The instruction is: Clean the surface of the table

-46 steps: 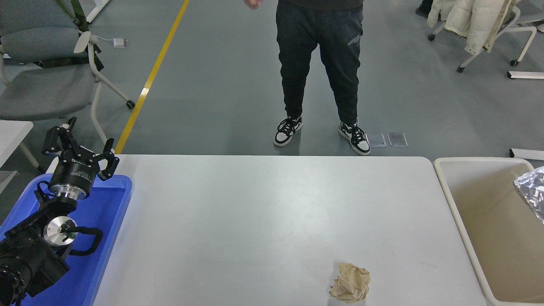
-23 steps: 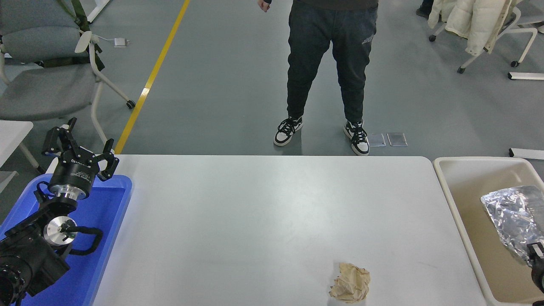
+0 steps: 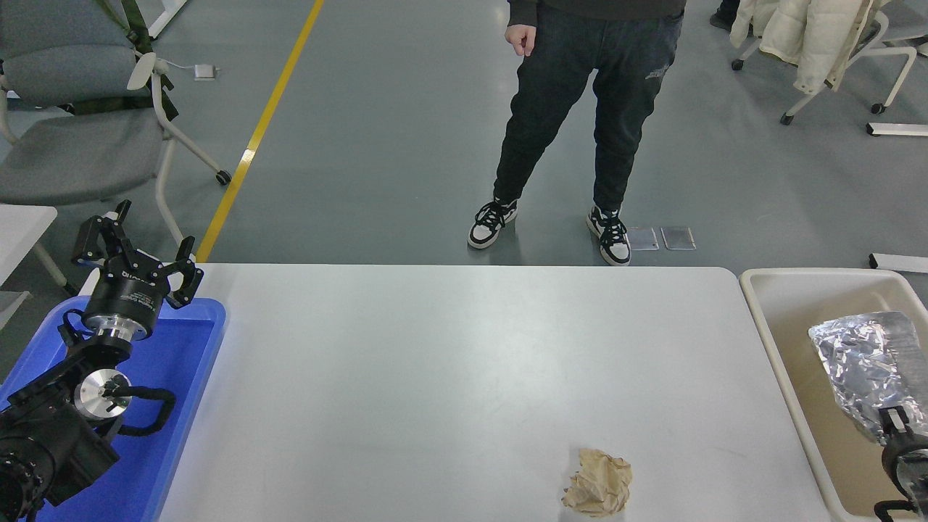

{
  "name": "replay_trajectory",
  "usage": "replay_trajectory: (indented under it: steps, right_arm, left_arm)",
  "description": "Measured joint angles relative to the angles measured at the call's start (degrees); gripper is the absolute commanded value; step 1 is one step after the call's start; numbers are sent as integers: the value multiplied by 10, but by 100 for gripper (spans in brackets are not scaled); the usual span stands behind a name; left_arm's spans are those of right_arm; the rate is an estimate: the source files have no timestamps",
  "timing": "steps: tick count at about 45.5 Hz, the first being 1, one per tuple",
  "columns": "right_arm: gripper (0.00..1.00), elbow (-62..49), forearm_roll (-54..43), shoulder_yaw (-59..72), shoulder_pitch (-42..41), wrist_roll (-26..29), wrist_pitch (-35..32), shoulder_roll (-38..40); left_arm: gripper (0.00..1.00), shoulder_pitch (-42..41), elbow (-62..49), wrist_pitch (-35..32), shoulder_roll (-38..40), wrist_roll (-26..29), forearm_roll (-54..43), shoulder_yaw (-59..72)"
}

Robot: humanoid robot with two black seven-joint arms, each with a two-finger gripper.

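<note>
The white table surface (image 3: 449,362) carries one crumpled brown paper ball (image 3: 597,491) near its front edge, right of centre. At the lower right edge, my right gripper (image 3: 899,429) pokes into view over the beige bin (image 3: 770,348), shut on the lower edge of a crumpled sheet of silver foil (image 3: 863,362) that hangs above the bin's inside. Most of that arm is out of frame. My left gripper (image 3: 138,245) stays parked at the far left above the blue tray (image 3: 190,377), fingers spread open and holding nothing.
A person in dark trousers and black-and-white shoes (image 3: 580,130) stands just beyond the table's far edge. Further back, a grey office chair (image 3: 80,123) is on the left and a chair draped with a cream coat (image 3: 812,36) on the right.
The foil has come in from the right edge to over the bin, and my right gripper now shows beneath it. The person has shifted to the right. The left arm has not moved.
</note>
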State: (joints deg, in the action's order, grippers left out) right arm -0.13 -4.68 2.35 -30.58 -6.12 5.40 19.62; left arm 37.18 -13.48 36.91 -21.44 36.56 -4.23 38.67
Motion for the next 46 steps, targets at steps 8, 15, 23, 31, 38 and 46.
replay_trajectory:
  steps: [8,15,23,31,38,46]
  right_arm:
    - [98,-1,0,0,-6,0,8,0]
    - [98,-2,0,0,-11,0,10,3]
    - [98,-3,1,-19,-19,-1,10,9]
    - [99,27,2,-125,-28,-9,2,28]
    - [99,106,0,-305,-18,-14,-9,53]
    - [99,230,-4,-470,26,-17,-48,93]
  left_arm:
    - [100,0,0,0,0,0,0,0]
    - [100,0,0,0,0,0,0,0]
    - [100,0,0,0,0,0,0,0]
    - [100,0,0,0,0,0,0,0]
    - [100,0,0,0,0,0,0,0]
    - [100,0,0,0,0,0,0,0]
